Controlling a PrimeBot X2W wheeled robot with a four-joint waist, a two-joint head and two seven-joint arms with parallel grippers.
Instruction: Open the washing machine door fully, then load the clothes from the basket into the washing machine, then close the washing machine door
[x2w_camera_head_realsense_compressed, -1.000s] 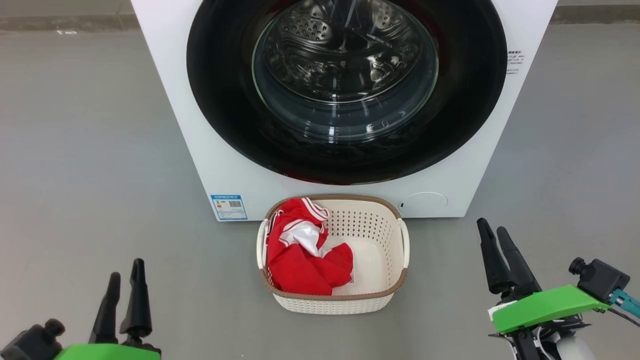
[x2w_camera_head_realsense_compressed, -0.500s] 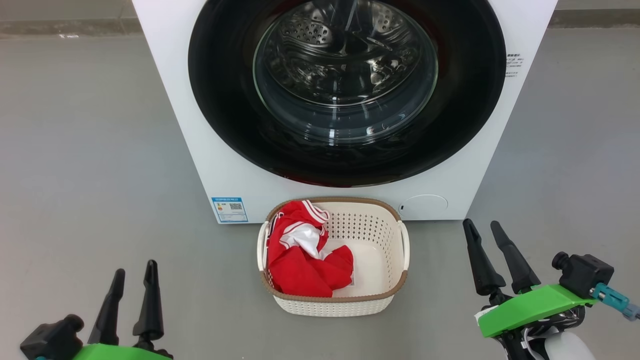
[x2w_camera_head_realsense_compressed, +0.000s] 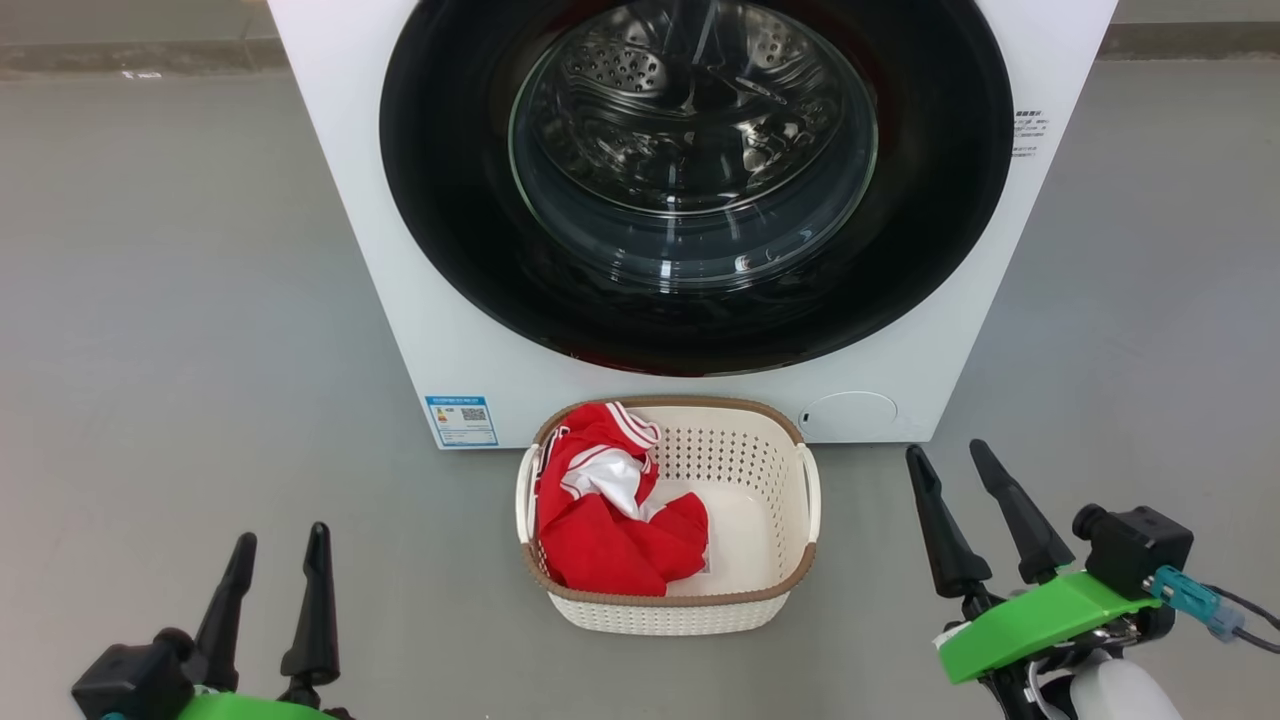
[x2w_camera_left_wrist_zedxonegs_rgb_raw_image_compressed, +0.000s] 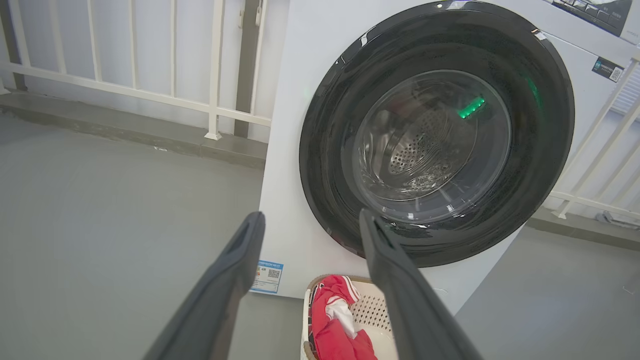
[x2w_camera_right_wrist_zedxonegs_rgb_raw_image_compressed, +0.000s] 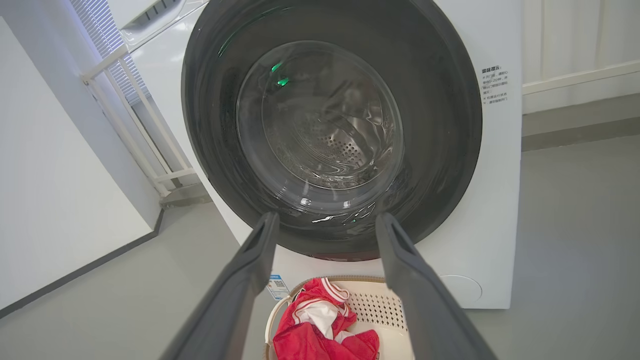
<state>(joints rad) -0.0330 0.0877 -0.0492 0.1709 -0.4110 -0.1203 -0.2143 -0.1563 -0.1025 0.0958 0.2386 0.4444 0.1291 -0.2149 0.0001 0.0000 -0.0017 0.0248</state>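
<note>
The washing machine (x2w_camera_head_realsense_compressed: 440, 340) stands on the grey floor (x2w_camera_head_realsense_compressed: 170, 300). Its door (x2w_camera_head_realsense_compressed: 440, 200) is shut flat against the front. The door's black ring runs nearly to the machine's side edges, and the steel drum (x2w_camera_head_realsense_compressed: 690, 110) shows through the glass window (x2w_camera_head_realsense_compressed: 690, 240).

The basket (x2w_camera_head_realsense_compressed: 668, 600) sits directly in front of the machine, below the door's lowest edge. Its back rim is close to the machine's base; whether they touch I cannot tell. The clothes (x2w_camera_head_realsense_compressed: 610, 530) lie bunched in the basket's left half, with a striped edge riding up at the back-left rim. The right half of the basket's bottom is bare. On the machine's front, a blue label (x2w_camera_head_realsense_compressed: 461, 420) sits just left of the basket and a round flap (x2w_camera_head_realsense_compressed: 850, 412) just right of it.

The left tool (x2w_camera_head_realsense_compressed: 282, 535) hangs over the floor well to the left of the basket, farther from the machine than the basket is. Its fingers are spread and it grasps nothing. The right tool (x2w_camera_head_realsense_compressed: 945, 449) hangs to the right of the basket, its fingertips just short of the machine's front right corner, likewise released and empty.

Bare floor lies on both sides of the machine and around the basket. In the left wrist view a white railing (x2w_camera_left_wrist_zedxonegs_rgb_raw_image_compressed: 215, 70) runs behind the machine. In the right wrist view a white wall (x2w_camera_right_wrist_zedxonegs_rgb_raw_image_compressed: 60, 165) stands off to the robot's left of the machine, with floor between them.
</note>
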